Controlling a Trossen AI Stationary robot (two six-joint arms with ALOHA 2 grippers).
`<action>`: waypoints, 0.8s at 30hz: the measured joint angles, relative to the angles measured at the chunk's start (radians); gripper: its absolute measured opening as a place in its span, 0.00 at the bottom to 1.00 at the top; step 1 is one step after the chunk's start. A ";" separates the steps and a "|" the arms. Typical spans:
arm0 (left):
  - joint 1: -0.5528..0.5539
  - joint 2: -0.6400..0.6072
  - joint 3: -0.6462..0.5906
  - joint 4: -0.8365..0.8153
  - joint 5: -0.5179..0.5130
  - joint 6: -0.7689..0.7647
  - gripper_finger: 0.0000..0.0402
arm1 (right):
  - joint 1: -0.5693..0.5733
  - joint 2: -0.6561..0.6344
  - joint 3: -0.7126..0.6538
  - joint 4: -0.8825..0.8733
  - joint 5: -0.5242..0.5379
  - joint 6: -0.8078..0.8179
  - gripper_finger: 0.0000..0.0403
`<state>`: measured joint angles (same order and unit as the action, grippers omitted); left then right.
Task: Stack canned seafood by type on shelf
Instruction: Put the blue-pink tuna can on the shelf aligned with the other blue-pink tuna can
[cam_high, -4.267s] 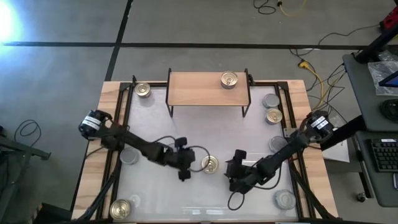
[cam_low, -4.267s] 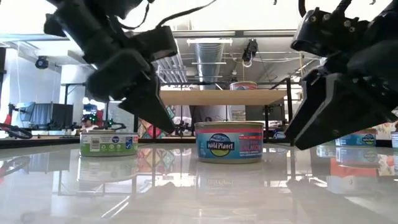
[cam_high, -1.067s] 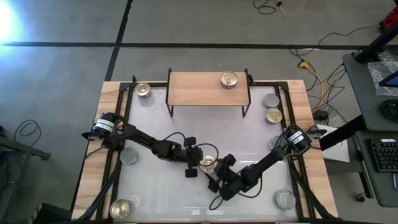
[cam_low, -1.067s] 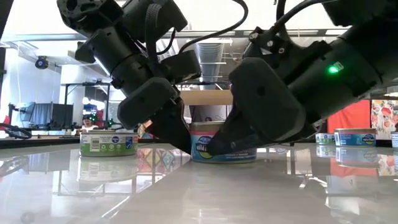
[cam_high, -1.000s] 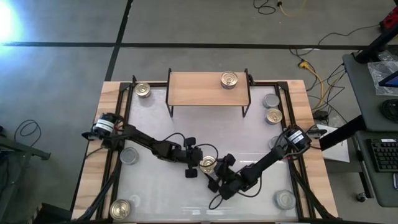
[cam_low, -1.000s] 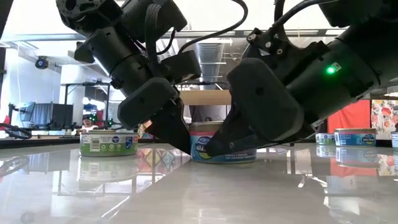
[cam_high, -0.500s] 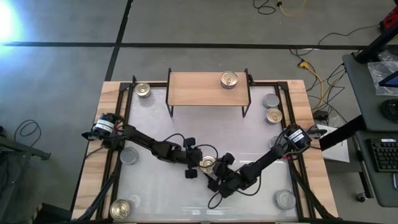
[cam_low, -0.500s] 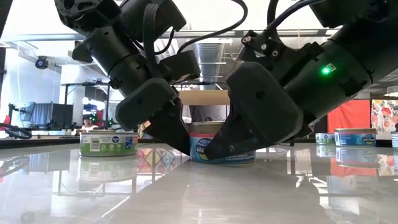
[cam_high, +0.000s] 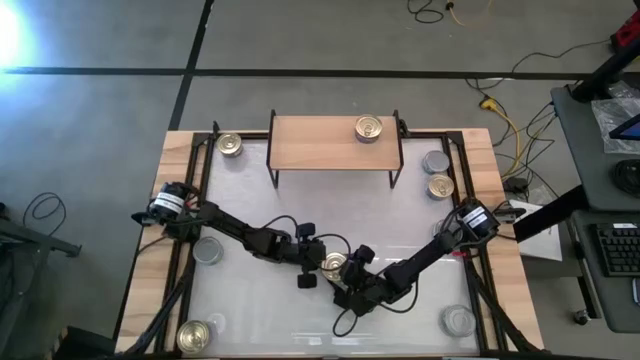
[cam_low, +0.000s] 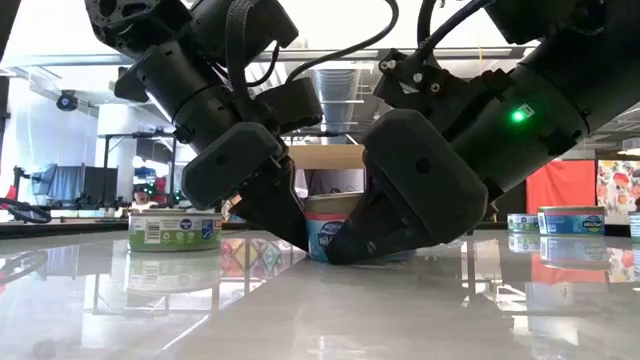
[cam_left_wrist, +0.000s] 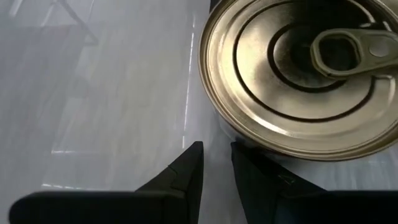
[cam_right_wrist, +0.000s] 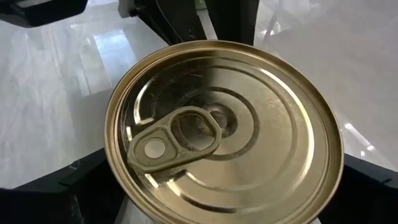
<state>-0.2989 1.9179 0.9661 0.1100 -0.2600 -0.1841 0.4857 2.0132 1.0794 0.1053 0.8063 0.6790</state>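
Note:
A gold pull-ring tin (cam_high: 333, 263) stands on its base on the white table near the middle, also in the low view (cam_low: 328, 226). My left gripper (cam_high: 315, 262) is shut and lies low on the table at the tin's left side (cam_left_wrist: 214, 158). My right gripper (cam_high: 340, 272) is open and comes from the near right. One finger stands on each side of the tin (cam_right_wrist: 224, 130); whether they touch it, I cannot tell. The light-wood shelf (cam_high: 320, 150) stands at the far edge with one gold tin (cam_high: 368, 128) on its right part. My left gripper slants down toward the table, coming from the table's left. The outer side of one fingertip (cam_left_wrist: 249, 163) is against the lower wall of the tin (cam_left_wrist: 273, 148). The tin stands upright on the table.
Other tins stand around the table: gold ones (cam_high: 230, 145), (cam_high: 440, 186), (cam_high: 197, 334) and silver ones (cam_high: 435, 161), (cam_high: 207, 250), (cam_high: 457, 321). A green-labelled tin (cam_low: 175, 230) shows in the low view. Both arms crowd the table's middle.
My right gripper has moved toward the table's left and the tin, its open fingers sliding farther along the tin's sides. My left gripper has stayed beside the tin.

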 joint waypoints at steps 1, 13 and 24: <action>0.000 0.000 0.000 -0.001 -0.002 0.000 0.19 | -0.001 0.000 0.000 0.008 0.001 -0.013 0.99; -0.005 -0.019 0.000 -0.018 -0.007 0.010 0.19 | -0.001 -0.026 0.010 -0.002 -0.037 -0.035 0.99; -0.091 -0.192 -0.058 -0.005 -0.083 -0.001 0.19 | 0.005 -0.193 -0.001 -0.140 -0.178 -0.159 0.93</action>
<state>-0.3897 1.7258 0.9084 0.1049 -0.3428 -0.1852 0.4910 1.8200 1.0782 -0.0351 0.6288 0.5204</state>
